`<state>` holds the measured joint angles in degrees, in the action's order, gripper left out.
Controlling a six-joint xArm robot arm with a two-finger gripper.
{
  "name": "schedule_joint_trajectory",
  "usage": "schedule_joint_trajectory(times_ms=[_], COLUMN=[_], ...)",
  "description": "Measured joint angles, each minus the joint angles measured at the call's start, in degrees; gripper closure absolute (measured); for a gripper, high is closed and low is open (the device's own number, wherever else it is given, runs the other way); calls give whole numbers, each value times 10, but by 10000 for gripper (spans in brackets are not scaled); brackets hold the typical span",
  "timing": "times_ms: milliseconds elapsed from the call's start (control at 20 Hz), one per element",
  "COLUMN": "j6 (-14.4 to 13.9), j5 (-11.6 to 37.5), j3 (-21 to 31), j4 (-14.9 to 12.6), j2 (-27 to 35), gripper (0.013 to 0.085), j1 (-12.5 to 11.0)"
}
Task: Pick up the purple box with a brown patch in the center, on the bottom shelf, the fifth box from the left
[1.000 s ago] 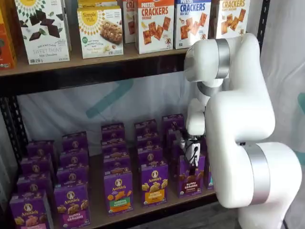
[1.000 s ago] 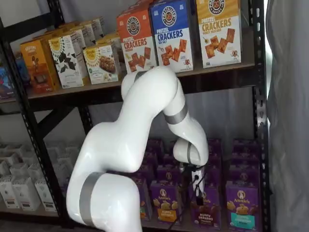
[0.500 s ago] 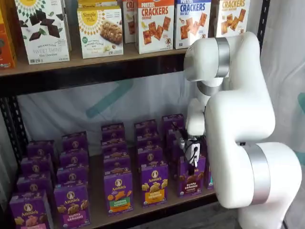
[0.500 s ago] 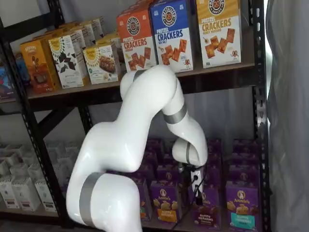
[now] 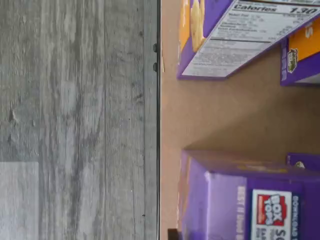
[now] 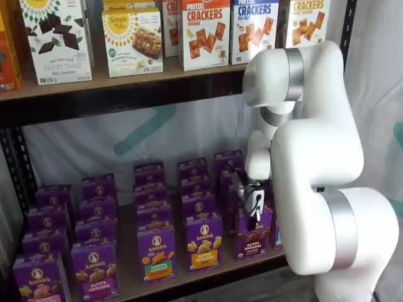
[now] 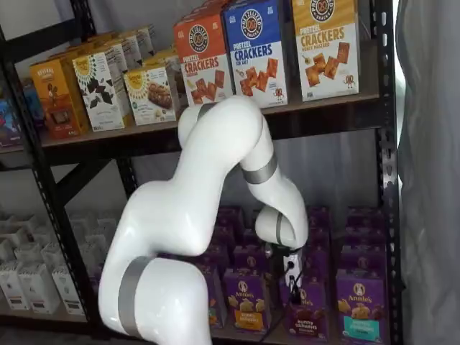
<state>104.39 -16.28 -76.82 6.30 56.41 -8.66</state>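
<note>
Much is hidden here. The gripper (image 6: 252,204) hangs under the white arm (image 6: 315,163) down at the front row of the bottom shelf (image 6: 208,272), and in both shelf views its fingers are a small dark cluster with a cable beside them; no gap between them can be made out, so whether they are spread or closed cannot be told, nor whether they touch the carton behind them. The wrist view shows only a dark fingertip at its bottom edge, grey plank flooring (image 5: 75,120), the shelf's dark front edge and tan board, and cut-off purple cartons: one with a nutrition panel and one with a Box Tops label (image 5: 272,212).

The purple box (image 6: 250,234), an Annie's bunny grahams carton with brown cookies across its middle, stands directly behind the gripper in the front row; the gripper overlaps its top. In a shelf view it appears again (image 7: 307,316), its upper part behind the gripper (image 7: 291,277).

In a shelf view five front-row cartons can be counted: two bunny grahams cartons far to the gripper's left, then one with a teal band (image 6: 155,253), one with a yellow band (image 6: 203,242), and the purple box. Rows behind them are too dim to count. On the shelf above stand three pretzel crackers boxes (image 6: 204,33) and a Simple Mills box (image 6: 132,41).
</note>
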Motion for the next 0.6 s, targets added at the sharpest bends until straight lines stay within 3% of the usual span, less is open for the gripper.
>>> schedule_joint_trajectory(times_ms=[50,150,350,600], j6=[3,13,42,42], j5=[2,5,7,4], j3=[2,5,8,10], j4=[3,15,47,49], j2=[-1,-2,-5,-8], gripper=[530,610,690,690], j1=[0,1,3,4])
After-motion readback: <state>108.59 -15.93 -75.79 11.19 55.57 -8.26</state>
